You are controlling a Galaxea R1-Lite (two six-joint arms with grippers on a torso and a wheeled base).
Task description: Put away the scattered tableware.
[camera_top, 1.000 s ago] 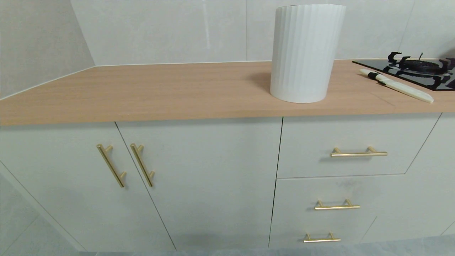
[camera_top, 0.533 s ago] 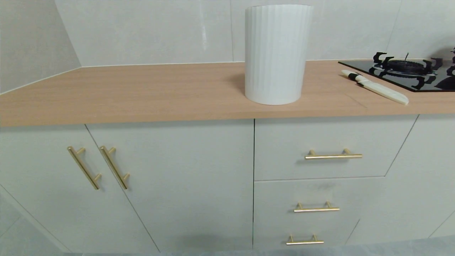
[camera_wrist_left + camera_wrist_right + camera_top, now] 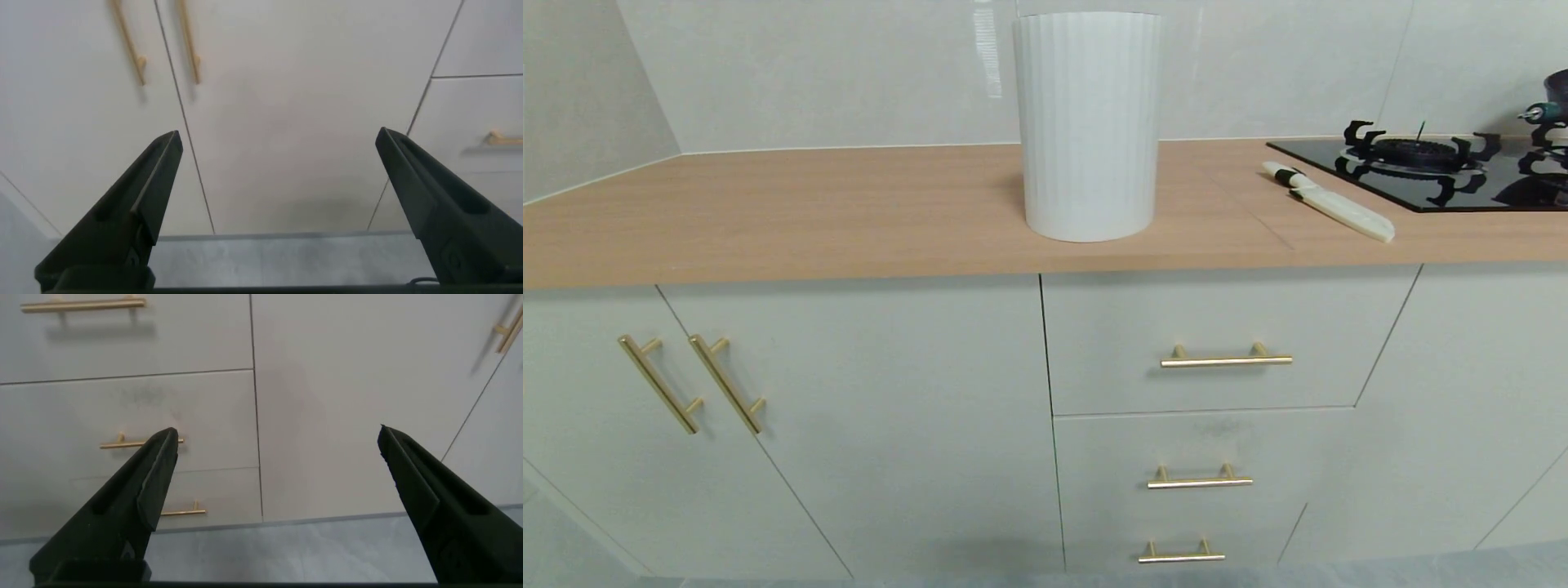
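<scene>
Knife (image 3: 1327, 211): flat on the surface (image 3: 809, 212), between the white holder (image 3: 1089, 122) and the hob (image 3: 1421, 159); handle toward the wall, blade slanting front-right.
Left fingers (image 3: 135, 216): apart, empty, low before the cabinet doors.
Right fingers (image 3: 131, 506): apart, empty, low before the drawers; likely the nearer arm, with the knife well above.

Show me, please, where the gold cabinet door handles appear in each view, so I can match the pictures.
Head view: door handles, side by side, left of the drawers.
Left wrist view: both, side by side, with the drawers off to one side.
Right wrist view: one, cut by the frame edge, a plain door panel between it and the drawers.
Shared landmark: the drawers.
</scene>
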